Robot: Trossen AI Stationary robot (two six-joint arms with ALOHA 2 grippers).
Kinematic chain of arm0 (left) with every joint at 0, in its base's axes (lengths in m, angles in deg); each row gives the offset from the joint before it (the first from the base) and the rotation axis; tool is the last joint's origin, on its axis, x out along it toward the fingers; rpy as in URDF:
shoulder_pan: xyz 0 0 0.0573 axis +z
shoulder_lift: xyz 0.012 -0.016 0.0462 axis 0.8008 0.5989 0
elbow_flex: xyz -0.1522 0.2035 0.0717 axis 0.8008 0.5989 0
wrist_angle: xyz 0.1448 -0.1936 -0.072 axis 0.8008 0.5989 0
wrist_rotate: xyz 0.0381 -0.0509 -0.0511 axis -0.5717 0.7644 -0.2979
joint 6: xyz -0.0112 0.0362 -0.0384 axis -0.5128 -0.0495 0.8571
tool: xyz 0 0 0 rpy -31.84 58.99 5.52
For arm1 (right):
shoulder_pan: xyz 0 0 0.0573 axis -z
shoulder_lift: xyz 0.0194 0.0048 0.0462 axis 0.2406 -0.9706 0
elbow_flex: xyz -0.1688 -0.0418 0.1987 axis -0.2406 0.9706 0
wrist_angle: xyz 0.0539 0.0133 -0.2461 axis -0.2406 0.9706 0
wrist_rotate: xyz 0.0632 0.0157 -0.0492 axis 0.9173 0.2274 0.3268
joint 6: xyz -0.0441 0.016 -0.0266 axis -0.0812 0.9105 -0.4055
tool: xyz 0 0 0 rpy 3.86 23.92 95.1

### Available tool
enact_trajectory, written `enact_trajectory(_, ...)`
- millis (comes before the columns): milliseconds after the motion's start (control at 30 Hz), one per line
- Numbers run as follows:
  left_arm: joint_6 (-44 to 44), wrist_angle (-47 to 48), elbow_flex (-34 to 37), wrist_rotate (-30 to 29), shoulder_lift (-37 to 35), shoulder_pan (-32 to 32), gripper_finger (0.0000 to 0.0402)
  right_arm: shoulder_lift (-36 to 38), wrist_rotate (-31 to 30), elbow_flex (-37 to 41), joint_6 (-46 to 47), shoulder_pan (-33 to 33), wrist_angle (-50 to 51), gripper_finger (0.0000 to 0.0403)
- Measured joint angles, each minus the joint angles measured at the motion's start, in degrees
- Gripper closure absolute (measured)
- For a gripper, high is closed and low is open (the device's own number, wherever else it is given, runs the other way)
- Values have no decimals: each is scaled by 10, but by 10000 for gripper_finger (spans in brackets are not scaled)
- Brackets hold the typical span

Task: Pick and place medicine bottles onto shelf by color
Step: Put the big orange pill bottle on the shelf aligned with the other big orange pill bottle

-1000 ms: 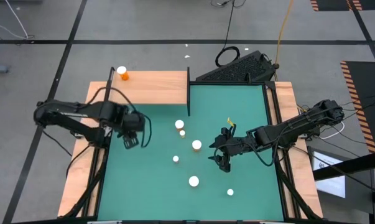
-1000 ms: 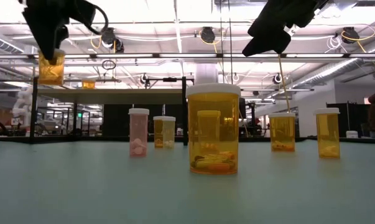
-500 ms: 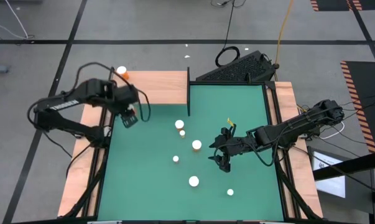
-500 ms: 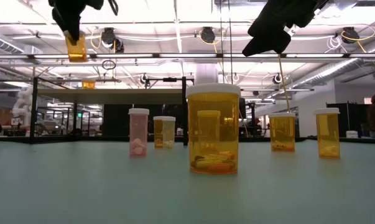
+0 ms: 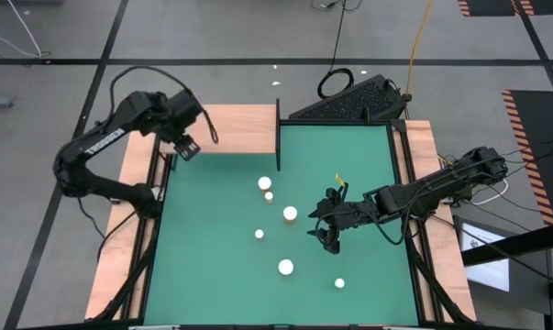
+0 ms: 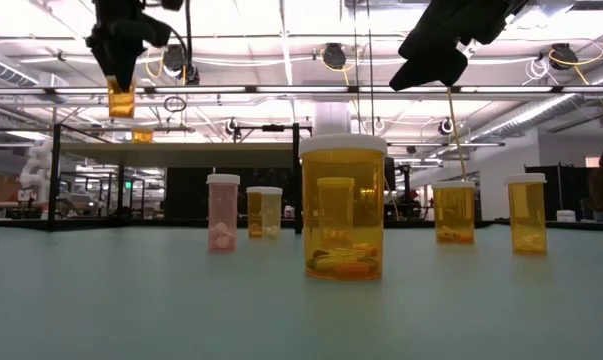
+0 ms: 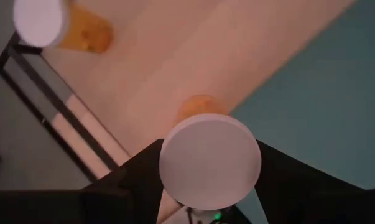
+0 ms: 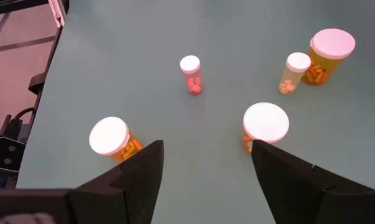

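My left gripper (image 5: pixel 186 147) is shut on an orange medicine bottle (image 6: pixel 121 100) with a white cap. It holds the bottle high over the near edge of the light wooden shelf (image 5: pixel 235 128). Another orange bottle (image 7: pixel 50 25) stands on its base at the shelf's far left corner. Several white-capped bottles stand on the green mat (image 5: pixel 368 156), among them a large one (image 5: pixel 290 214) and a small one (image 5: pixel 259 234). My right gripper (image 5: pixel 326 234) is open and empty above the mat, right of these bottles; it also shows in the right wrist view (image 8: pixel 206 168). My left gripper pinches the bottle at its top, by the white cap (image 7: pixel 210 162), with one finger on each side. The fingers (image 7: pixel 137 180) come from above and point down. The orange body (image 6: pixel 121 102) hangs upright below them, clear of shelf and mat.
Thin black posts (image 5: pixel 278 137) frame the shelf, one rail between shelf and mat. A black wedge-shaped block lies beyond the mat's far edge. A large orange bottle (image 6: pixel 343 205) stands near the low camera. Bare mat lies at the far right and near left.
My left gripper has gone up and toward the table's far edge, from above the mat's left part to the shelf's near edge. It has carried the orange bottle upright and clear. My right arm has kept still.
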Motion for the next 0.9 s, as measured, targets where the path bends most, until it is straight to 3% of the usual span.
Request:
enact_trajectory(533, -60, -16, 0, 6, 73, 144, 175, 0, 2, 0, -5, 0, 0, 163)
enact_trajectory(900, -75, -51, 0, 66, 73, 202, 174, 0, 2, 0, -9, 0, 0, 163)
